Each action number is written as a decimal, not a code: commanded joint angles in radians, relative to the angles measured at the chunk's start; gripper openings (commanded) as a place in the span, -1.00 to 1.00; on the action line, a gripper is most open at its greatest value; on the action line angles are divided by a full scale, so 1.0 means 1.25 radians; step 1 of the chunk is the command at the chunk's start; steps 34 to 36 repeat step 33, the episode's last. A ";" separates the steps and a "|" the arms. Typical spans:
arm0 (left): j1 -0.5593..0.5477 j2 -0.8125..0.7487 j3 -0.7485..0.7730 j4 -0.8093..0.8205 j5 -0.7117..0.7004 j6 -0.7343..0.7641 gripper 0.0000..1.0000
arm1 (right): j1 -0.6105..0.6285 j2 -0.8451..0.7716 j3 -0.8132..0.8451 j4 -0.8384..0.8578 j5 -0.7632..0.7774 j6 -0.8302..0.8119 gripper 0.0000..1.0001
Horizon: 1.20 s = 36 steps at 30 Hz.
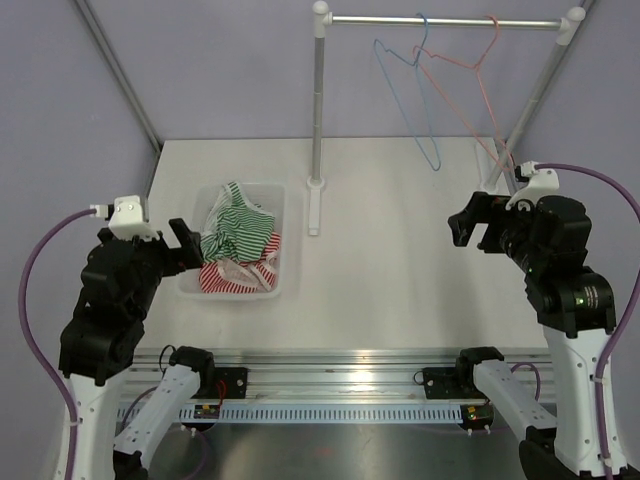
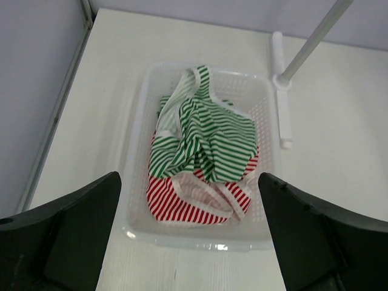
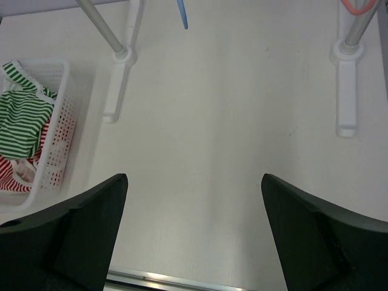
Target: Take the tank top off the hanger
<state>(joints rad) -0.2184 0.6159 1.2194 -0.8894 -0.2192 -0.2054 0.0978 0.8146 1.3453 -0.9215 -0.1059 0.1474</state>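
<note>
A green-and-white striped tank top (image 1: pixel 236 228) (image 2: pixel 206 136) (image 3: pixel 21 118) lies crumpled in a white basket (image 1: pixel 281 215) (image 2: pixel 200 239), on top of a red-and-white striped one (image 1: pixel 235 277) (image 2: pixel 182 203). A blue hanger (image 1: pixel 405 100) and a pink hanger (image 1: pixel 470 90) hang bare on the rail (image 1: pixel 440 20). My left gripper (image 1: pixel 185 243) (image 2: pixel 189 177) is open high above the basket's near left side, holding nothing. My right gripper (image 1: pixel 468 222) (image 3: pixel 194 177) is open over bare table at the right.
The rack's left post (image 1: pixel 318 100) stands on a white foot (image 1: pixel 314 205) just right of the basket. Its right post (image 1: pixel 535 90) slants down behind my right arm. A metal rail (image 1: pixel 330 385) runs along the table's near edge.
</note>
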 commanded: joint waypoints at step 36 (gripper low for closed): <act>-0.018 -0.222 -0.209 0.073 0.064 0.085 0.98 | 0.035 -0.111 -0.124 0.050 0.088 -0.041 0.99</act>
